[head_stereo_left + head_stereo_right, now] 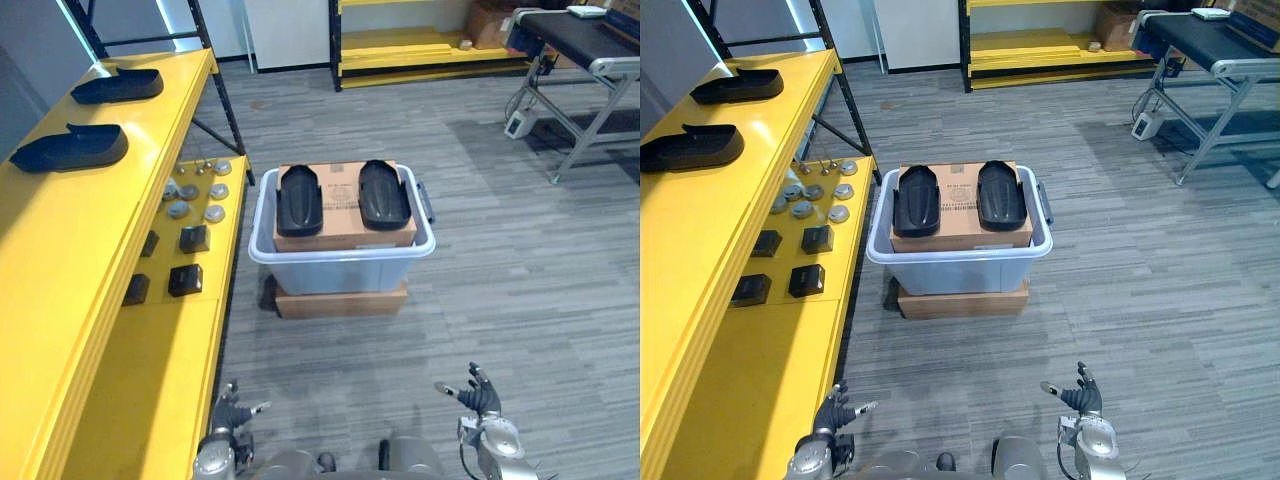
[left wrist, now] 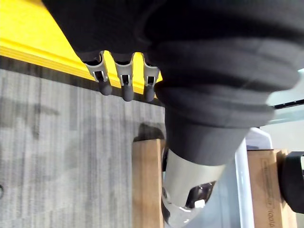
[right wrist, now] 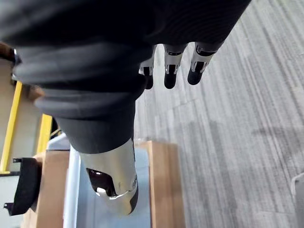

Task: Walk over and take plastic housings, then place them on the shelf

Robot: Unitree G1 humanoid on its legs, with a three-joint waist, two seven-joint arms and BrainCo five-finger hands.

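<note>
Two black plastic housings (image 1: 299, 198) (image 1: 383, 193) lie side by side on a cardboard box (image 1: 340, 232) inside a pale plastic bin (image 1: 340, 258) on the floor ahead. Two more black housings (image 1: 70, 148) (image 1: 118, 86) rest on the top of the yellow shelf (image 1: 70, 260) at the left. My left hand (image 1: 226, 414) hangs low beside the shelf's edge, fingers (image 2: 124, 80) straight, holding nothing. Well short of the bin, my right hand (image 1: 480, 398) is low over the floor, fingers (image 3: 171, 66) spread and empty.
The bin stands on a cardboard box (image 1: 340, 300). The shelf's lower level holds small black boxes (image 1: 185, 279) and several round metal parts (image 1: 195, 195). A conveyor on a metal frame (image 1: 590, 60) stands at the far right, and a yellow rack (image 1: 430, 50) at the back.
</note>
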